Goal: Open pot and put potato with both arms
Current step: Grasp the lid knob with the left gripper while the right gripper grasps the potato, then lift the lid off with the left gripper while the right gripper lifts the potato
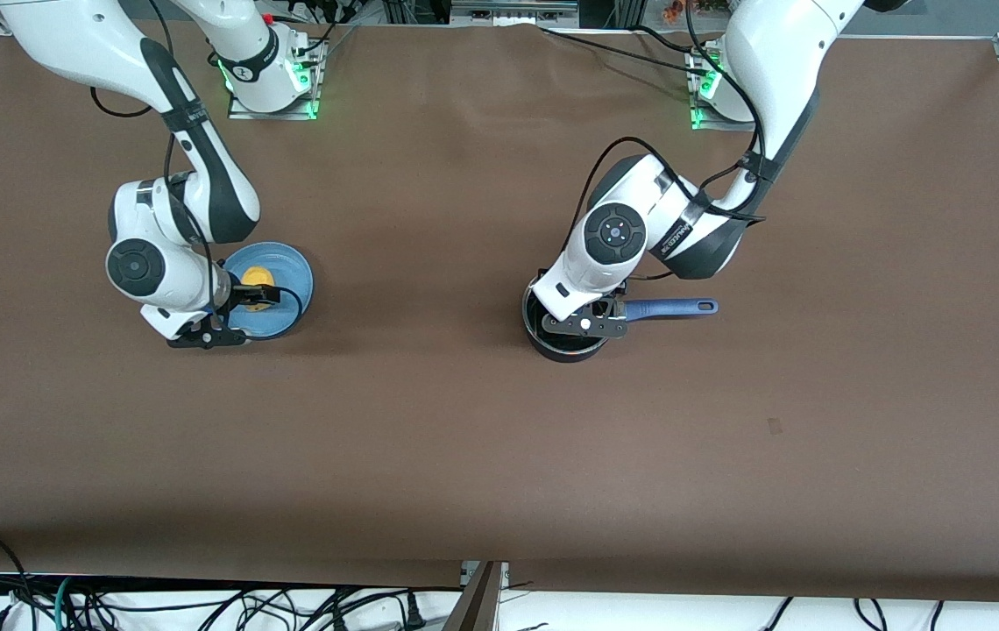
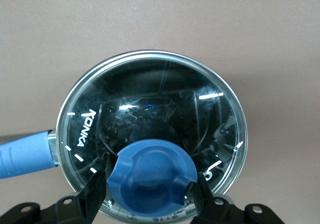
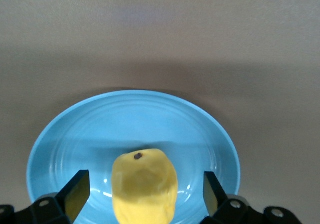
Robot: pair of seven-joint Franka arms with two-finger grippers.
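Observation:
The black pot (image 1: 545,343) with its long blue handle (image 1: 670,308) stands toward the left arm's end of the table. Its glass lid (image 2: 150,114) is on. My left gripper (image 2: 148,194) is down over the lid, its fingers (image 2: 94,196) closing on both sides of the blue knob (image 2: 150,176) but not yet gripping it. The yellow potato (image 3: 144,184) lies on a light-blue plate (image 3: 100,129) toward the right arm's end. My right gripper (image 3: 143,196) is low over the plate and open, with one finger on each side of the potato and a gap on both sides.
Brown cloth covers the whole table (image 1: 429,421). The two arm bases (image 1: 272,83) stand along the edge farthest from the front camera. Cables hang below the edge nearest that camera.

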